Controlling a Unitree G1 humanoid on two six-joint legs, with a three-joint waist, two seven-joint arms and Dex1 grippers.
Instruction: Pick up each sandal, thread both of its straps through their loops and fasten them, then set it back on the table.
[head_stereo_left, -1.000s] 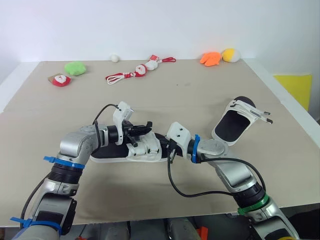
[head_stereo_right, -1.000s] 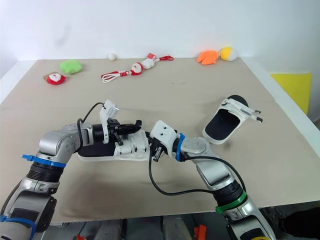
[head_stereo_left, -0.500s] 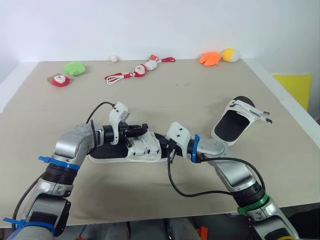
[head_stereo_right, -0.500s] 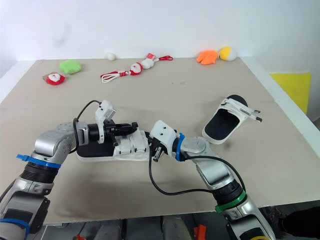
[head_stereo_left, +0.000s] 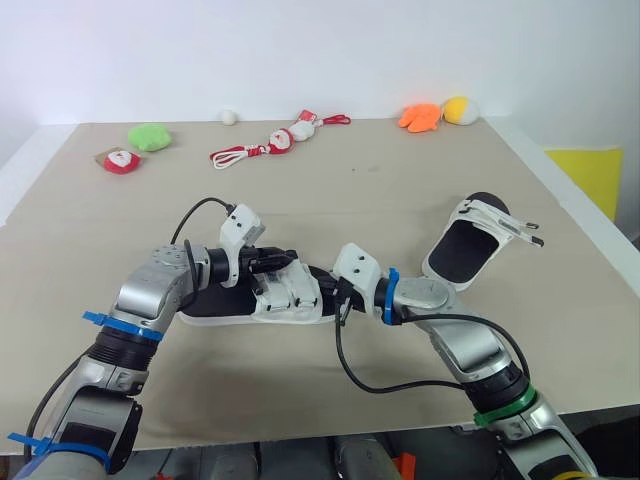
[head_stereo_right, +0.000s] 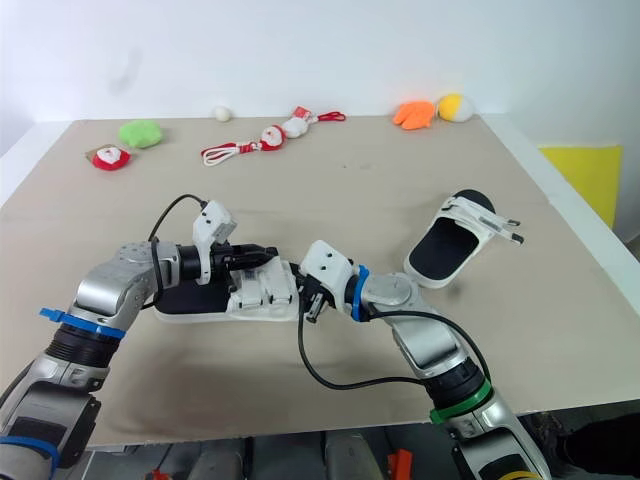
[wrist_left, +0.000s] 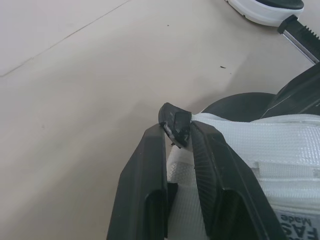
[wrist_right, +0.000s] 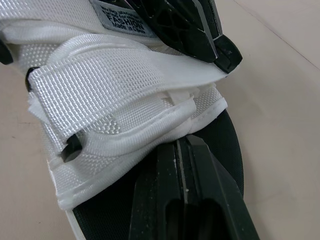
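Note:
A sandal (head_stereo_left: 265, 298) with a black footbed and white straps lies on the table between my two grippers. My left gripper (head_stereo_left: 278, 261) hovers just over its straps, slightly open around the black tip of a strap (wrist_left: 175, 121). Reaching in from the other side, my right gripper (head_stereo_left: 338, 296) is shut on the sandal's end, its fingers (wrist_right: 172, 170) pressed together on the black sole just under the white front strap (wrist_right: 115, 95). A second sandal (head_stereo_left: 472, 246) lies to the right, tilted, with its straps (head_stereo_left: 505, 226) sticking out loose.
Small toys line the far edge: a green plush (head_stereo_left: 150, 135), a red-and-white one (head_stereo_left: 122, 160), Santa figures on red cords (head_stereo_left: 275, 142), a white ball (head_stereo_left: 229, 116), and orange (head_stereo_left: 421, 117) and yellow (head_stereo_left: 461, 109) plushes. A yellow object (head_stereo_left: 590, 172) lies beyond the right edge.
My left gripper drew the strap tip back to the left, then returned, and now sits lower against the white straps. The right gripper and the second sandal have stayed put.

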